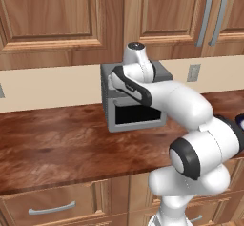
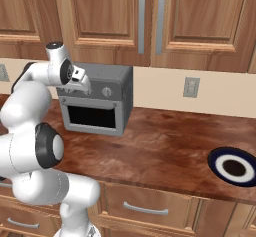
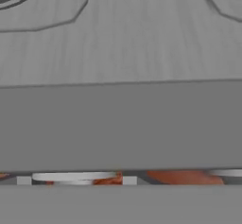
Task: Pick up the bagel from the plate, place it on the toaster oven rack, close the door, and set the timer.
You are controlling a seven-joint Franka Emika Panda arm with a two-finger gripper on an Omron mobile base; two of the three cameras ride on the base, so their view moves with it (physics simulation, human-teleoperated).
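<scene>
The grey toaster oven [image 2: 107, 78] stands on the counter against the back wall. Its door [image 2: 92, 116] is up against the front, with the dark glass window facing out. The bagel and the rack are hidden from me. My gripper [image 2: 83, 84] is pressed close to the oven's upper left front, and its fingers are too hidden to read. In the hand view a flat grey oven panel [image 3: 123, 124] fills the frame at very close range. The dark blue plate [image 2: 233, 167] lies far right on the counter with nothing on it.
A round knob [image 2: 106, 91] sits on the oven's upper front, right of my hand. Wooden wall cabinets [image 2: 125, 16] hang above and drawers [image 1: 52, 206] run below the counter edge. A wall outlet [image 2: 191, 87] is right of the oven. The plate's edge [image 1: 240, 121] shows at the right.
</scene>
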